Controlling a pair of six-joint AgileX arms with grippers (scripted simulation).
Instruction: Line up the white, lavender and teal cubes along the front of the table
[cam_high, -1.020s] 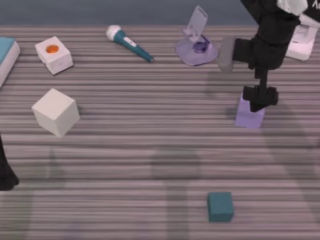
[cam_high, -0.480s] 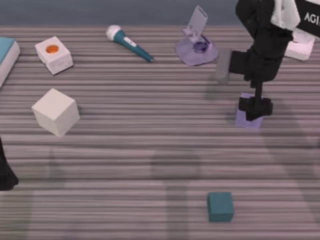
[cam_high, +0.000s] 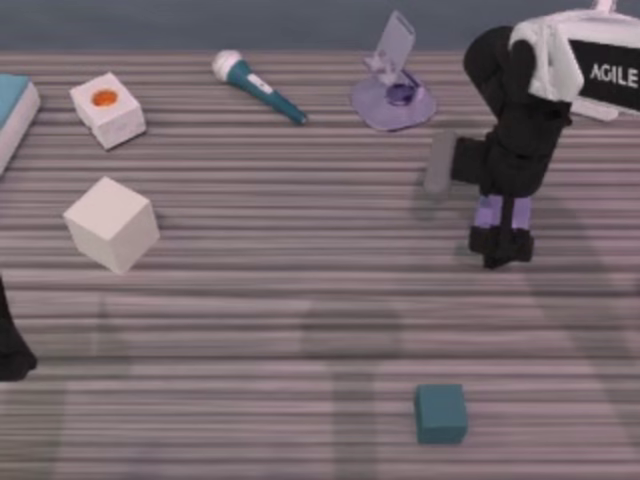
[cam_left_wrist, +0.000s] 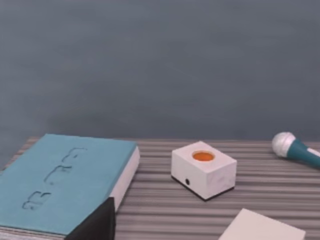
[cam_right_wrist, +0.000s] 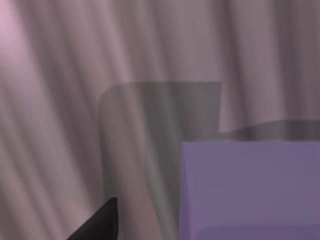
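While right gripper (cam_high: 503, 245) straddles lavender cube (cam_high: 489, 211), left parked

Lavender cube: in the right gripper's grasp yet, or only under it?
Cannot tell. The top view shows the right gripper down over the lavender cube, its fingers hiding most of it; the right wrist view shows only the cube beside a dark fingertip.

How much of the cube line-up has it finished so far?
Nothing is lined up yet. In hand: the right claw is down around the mid-sized pale purple cube at the table's right. Left to do: the large off-white cube sits far left and the small dark teal cube alone is near the front. The left arm is parked at the left edge.
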